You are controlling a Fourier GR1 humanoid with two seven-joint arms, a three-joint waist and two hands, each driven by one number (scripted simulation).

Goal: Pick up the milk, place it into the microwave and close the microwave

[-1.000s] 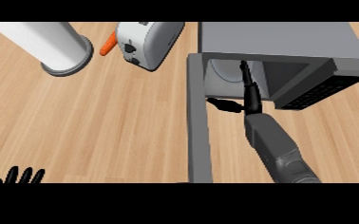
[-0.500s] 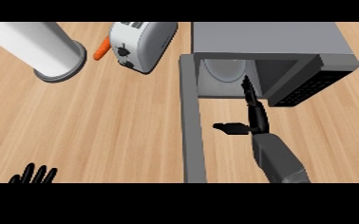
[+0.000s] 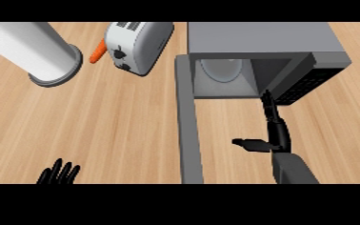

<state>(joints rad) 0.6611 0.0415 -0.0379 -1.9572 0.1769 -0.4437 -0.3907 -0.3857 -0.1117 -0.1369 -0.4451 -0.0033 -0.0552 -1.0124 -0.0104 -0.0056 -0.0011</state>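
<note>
The grey microwave [image 3: 260, 38] stands at the upper right with its door [image 3: 188, 124] swung wide open, reaching toward the near edge. Inside the cavity sits a pale rounded shape [image 3: 221, 69]; I cannot tell whether it is the milk. My right hand [image 3: 277, 138] is just in front of the opening. It is open, with straight fingers [image 3: 267, 106] pointing at the cavity and the thumb out to the left, and it holds nothing. At the lower left my left hand [image 3: 60, 172] rests open, fingers up.
A silver toaster [image 3: 137, 45] lies left of the microwave with an orange carrot [image 3: 96, 55] beside it. A tall white cylinder [image 3: 38, 52] with a grey rim stands at the upper left. Bare wooden counter [image 3: 105, 124] spreads between the door and my left hand.
My right hand has drawn back out of the microwave's opening toward the near edge, still open and holding nothing. The left hand has moved a little to the right, toward the microwave door.
</note>
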